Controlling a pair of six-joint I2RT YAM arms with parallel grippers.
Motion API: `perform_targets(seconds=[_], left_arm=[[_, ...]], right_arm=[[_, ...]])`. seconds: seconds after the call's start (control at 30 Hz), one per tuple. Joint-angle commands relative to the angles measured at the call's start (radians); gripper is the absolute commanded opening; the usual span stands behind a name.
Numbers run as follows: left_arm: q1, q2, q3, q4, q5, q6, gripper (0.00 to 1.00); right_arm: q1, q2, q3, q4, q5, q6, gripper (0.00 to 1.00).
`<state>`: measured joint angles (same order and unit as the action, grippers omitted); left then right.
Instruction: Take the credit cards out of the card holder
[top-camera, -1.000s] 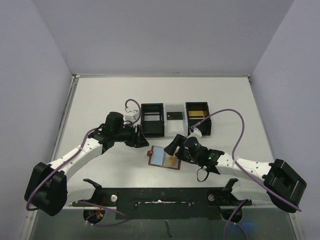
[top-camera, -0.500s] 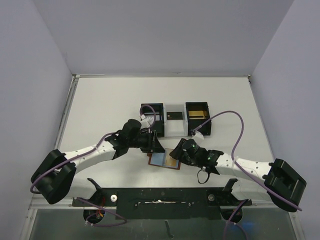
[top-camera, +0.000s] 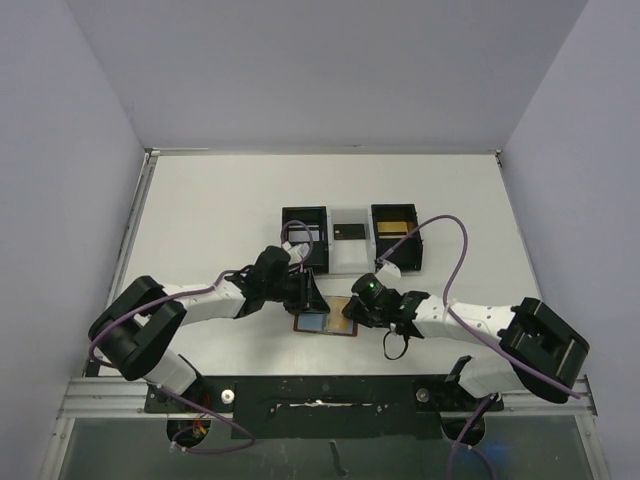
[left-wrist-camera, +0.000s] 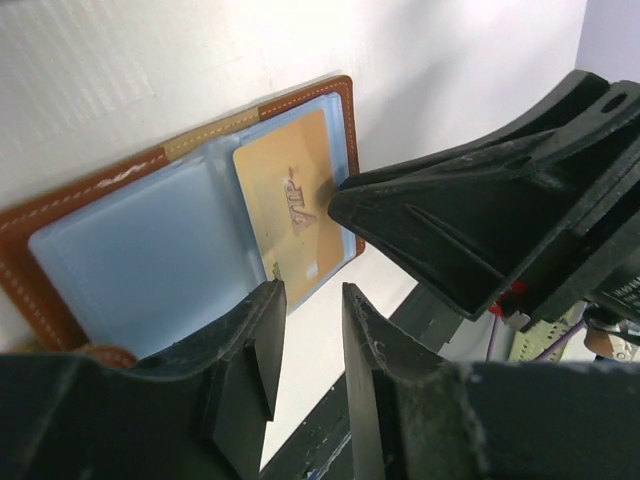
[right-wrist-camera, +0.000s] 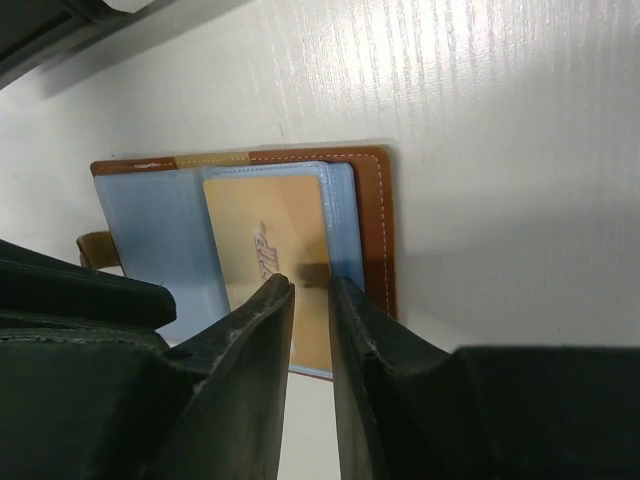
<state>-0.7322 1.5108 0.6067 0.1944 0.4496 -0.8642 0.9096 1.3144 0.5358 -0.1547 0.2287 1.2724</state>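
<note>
Left wrist: card holder (left-wrist-camera: 150, 260) lies open.
Brown leather, blue-grey pockets, one gold credit card (left-wrist-camera: 295, 215) inside; left gripper (left-wrist-camera: 308, 300) and right gripper (right-wrist-camera: 312, 288) both slightly apart.

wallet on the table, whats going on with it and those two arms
The brown wallet lies open on the table with both arms leaning in over it. The left end effector hovers by the wallet's edge. The right end effector is poised at the gold card in the blue pocket; contact is unclear. Both have fingers narrowly parted and hold nothing. Behind, a tray already holds another gold card.
</note>
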Motion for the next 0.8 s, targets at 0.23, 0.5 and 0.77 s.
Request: perform_targets(seconds=[0.23,0.5,0.77], left_arm=[[-0.021,0.037,0.085,-0.075,-0.148,0.005,0.29],[-0.042,0.050,-0.012,0.077,-0.160,-0.095,0.29],[-0.042,0.067,-0.041,0.100,-0.168,-0.109,0.18]], right_arm=[[0.002,0.047,0.020,-0.014,0.022,0.042,0.19],[0.000,0.106,0.077,-0.058,-0.011,-0.016,0.17],[0.001,0.113,0.075,-0.055,-0.031,-0.024,0.17]])
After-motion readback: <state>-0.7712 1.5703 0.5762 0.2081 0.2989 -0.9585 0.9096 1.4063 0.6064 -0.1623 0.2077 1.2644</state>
